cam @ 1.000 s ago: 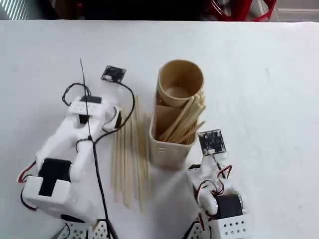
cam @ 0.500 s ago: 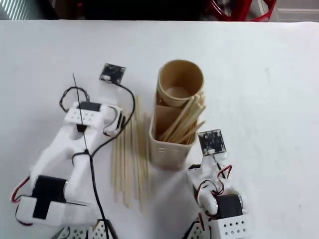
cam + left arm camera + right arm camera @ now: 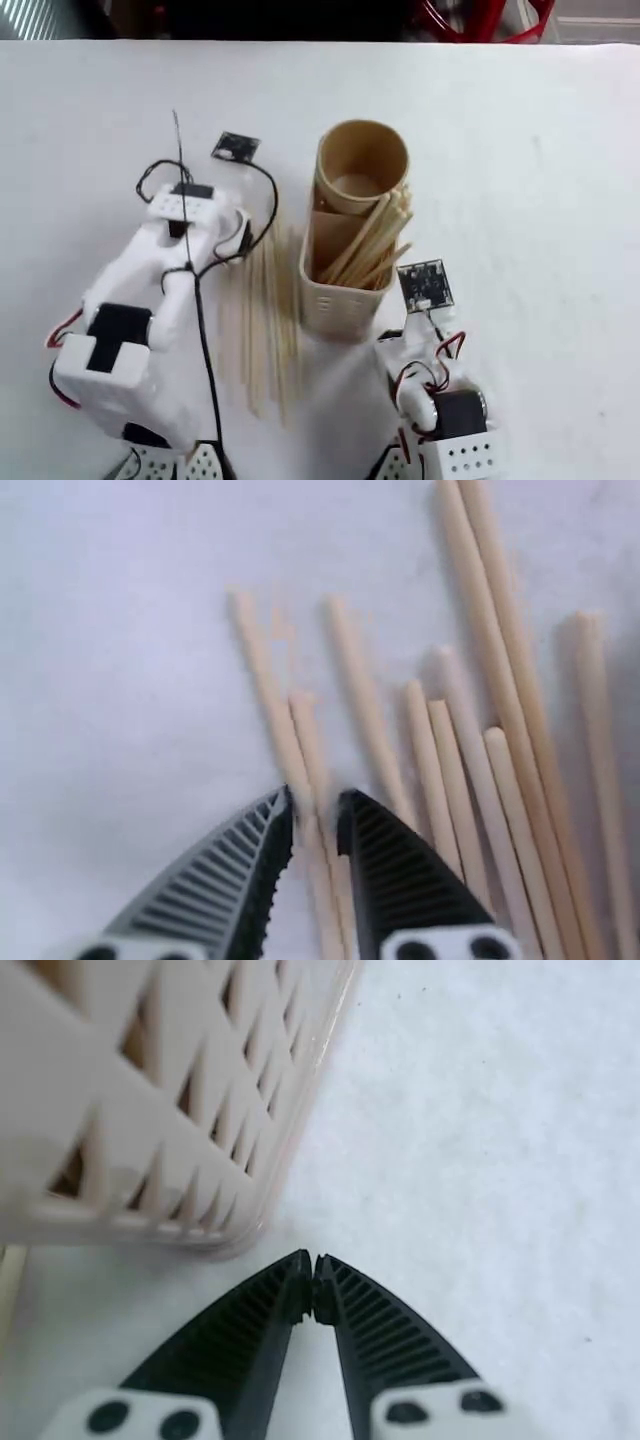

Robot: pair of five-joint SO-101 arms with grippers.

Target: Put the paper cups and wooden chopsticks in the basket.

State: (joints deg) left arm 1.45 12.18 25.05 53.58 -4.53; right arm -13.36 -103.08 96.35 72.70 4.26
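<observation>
High view: sticks part-loaded, left claw on loose pile

- Basket (image 3: 340, 300) stands mid-table (image 3: 520, 200), between the two arms.
- Cups (image 3: 362, 165) are nested in the far end of the basket, mouth up, and rise above its rim.
- A bundle of chopsticks (image 3: 378, 242) leans in the basket against the cups, tips sticking out on the right-arm side.
- Loose chopsticks (image 3: 262, 320) lie flat on the table just beside the basket on the left-arm side, roughly parallel and fanned a little.
- Left arm (image 3: 150, 285) is bent over the far end of that pile.
- Left wrist view: left gripper (image 3: 315, 810) sits low over the loose chopsticks (image 3: 500, 710). Its jaws are drawn in to a narrow gap, and two sticks fill the gap, so it is pinching them. The other sticks lie to one side, outside the jaws.
- Right arm (image 3: 440, 395) is folded near the table edge, just by the near corner of the basket.
- Right wrist view: right gripper (image 3: 314, 1285) has its tips pressed together with nothing between them. It is above bare table (image 3: 480, 1160), near the lattice wall of the basket (image 3: 170, 1110) but apart from it.
</observation>
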